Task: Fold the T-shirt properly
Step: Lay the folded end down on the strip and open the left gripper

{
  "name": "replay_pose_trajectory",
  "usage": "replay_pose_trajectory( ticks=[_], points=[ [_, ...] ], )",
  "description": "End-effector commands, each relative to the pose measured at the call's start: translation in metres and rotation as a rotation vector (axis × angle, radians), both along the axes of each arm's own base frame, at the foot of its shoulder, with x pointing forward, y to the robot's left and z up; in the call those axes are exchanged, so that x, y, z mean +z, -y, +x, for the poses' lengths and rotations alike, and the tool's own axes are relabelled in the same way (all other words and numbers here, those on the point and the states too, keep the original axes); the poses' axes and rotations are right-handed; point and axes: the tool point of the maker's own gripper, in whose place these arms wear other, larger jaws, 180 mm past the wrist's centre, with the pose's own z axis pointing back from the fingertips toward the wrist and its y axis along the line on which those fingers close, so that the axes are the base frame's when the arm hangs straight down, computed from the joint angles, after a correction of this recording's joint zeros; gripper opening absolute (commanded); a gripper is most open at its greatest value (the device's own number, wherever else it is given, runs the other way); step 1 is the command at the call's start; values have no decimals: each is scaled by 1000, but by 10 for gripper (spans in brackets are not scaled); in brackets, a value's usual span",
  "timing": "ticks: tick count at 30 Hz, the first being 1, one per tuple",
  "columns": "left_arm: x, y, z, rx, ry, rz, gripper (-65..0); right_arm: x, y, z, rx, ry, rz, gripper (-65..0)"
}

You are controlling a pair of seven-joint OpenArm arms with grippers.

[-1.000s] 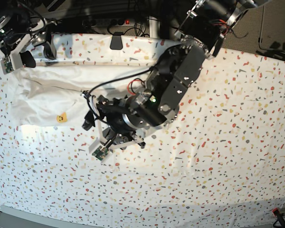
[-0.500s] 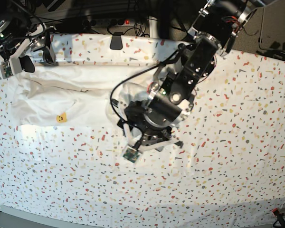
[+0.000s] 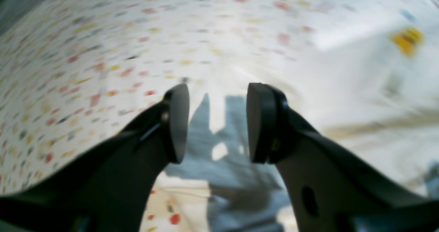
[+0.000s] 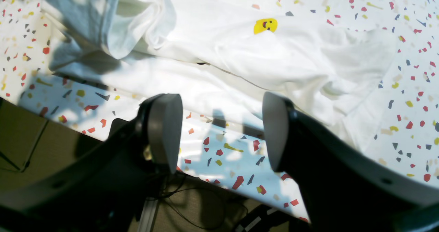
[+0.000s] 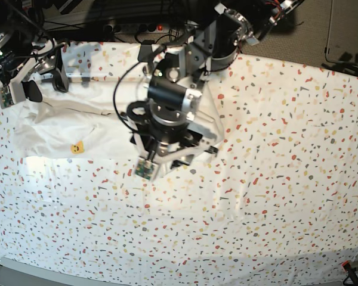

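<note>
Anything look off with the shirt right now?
Yes. The T-shirt lies rumpled in a long band by the tablecloth's far edge, one end bunched and wrinkled. Neither the left gripper nor the right gripper holds it; both are open.

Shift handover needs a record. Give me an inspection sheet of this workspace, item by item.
Surface: white terrazzo-speckled tablecloth covers the table.
Job's things: large white cotton T-shirt, folded into a wrinkled band at the far side, small yellow smiley print showing.
Clutter: nothing seen.
Grippers: left hand open and empty above the cloth; right hand open and empty over the table's far edge, beside the shirt.
Cables: black cable loops along the left arm; more wiring behind the table.
Surroundings: dark equipment behind the table; grey floor beyond it.
</note>
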Motion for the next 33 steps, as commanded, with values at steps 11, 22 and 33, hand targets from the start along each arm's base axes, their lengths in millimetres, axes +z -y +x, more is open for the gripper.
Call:
replay_pose_trajectory(
  ticks=[11,22,33],
  points=[
    [-51,4,0,-14,85,332,-381,9,-3,3,20,33,-7,-284],
    [-60,-4,-1,8,69,380,-386,12,-10,3,39,46,34,-284],
    [-64,-1,-3,-2,45,359,-650,14,-9,5,38,54,31,-284]
  ],
)
